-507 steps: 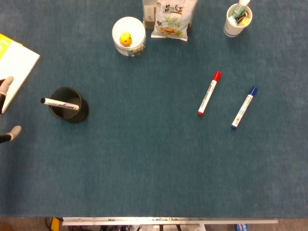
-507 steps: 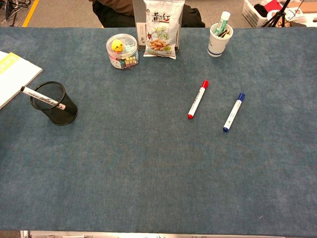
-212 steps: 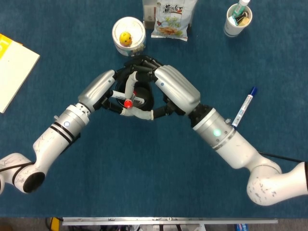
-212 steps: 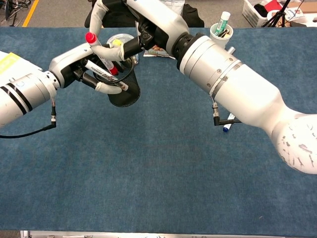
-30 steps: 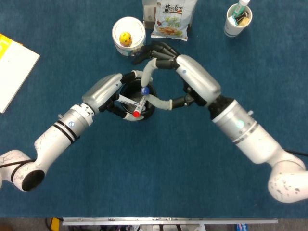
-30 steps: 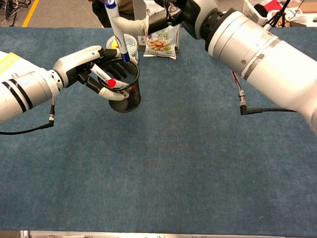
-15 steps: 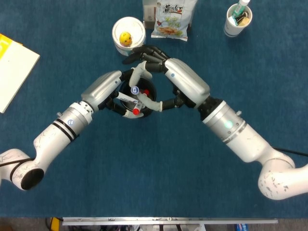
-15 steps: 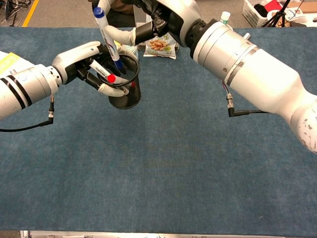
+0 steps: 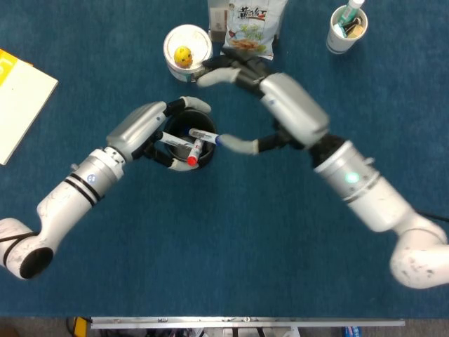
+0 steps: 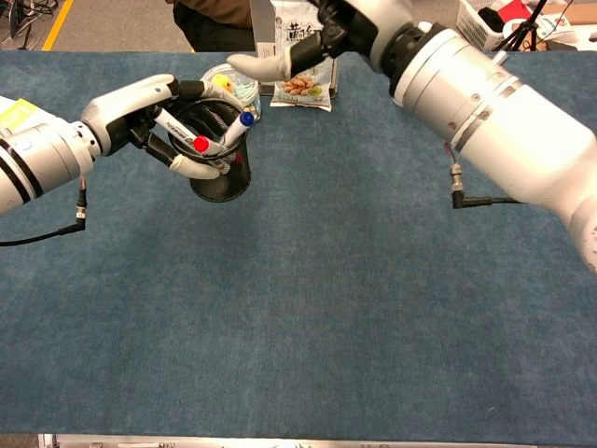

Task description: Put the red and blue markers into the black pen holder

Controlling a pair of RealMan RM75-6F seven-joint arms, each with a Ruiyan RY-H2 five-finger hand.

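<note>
One red marker [image 10: 193, 143] and one blue marker [image 10: 244, 120] stood in the single black pen holder [image 10: 220, 177], which the left hand [image 10: 154, 117] gripped around its rim, while the right hand [image 10: 312, 42] hovered just right, fingers spread, holding nothing.

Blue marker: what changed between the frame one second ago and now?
The right hand let go of the blue marker, which now leans in the black pen holder beside the red marker. That hand opened and drew back toward the snack bag. The holder shifted slightly left. The left hand still grips the holder; the clip tub and paper cup are unmoved.
</note>
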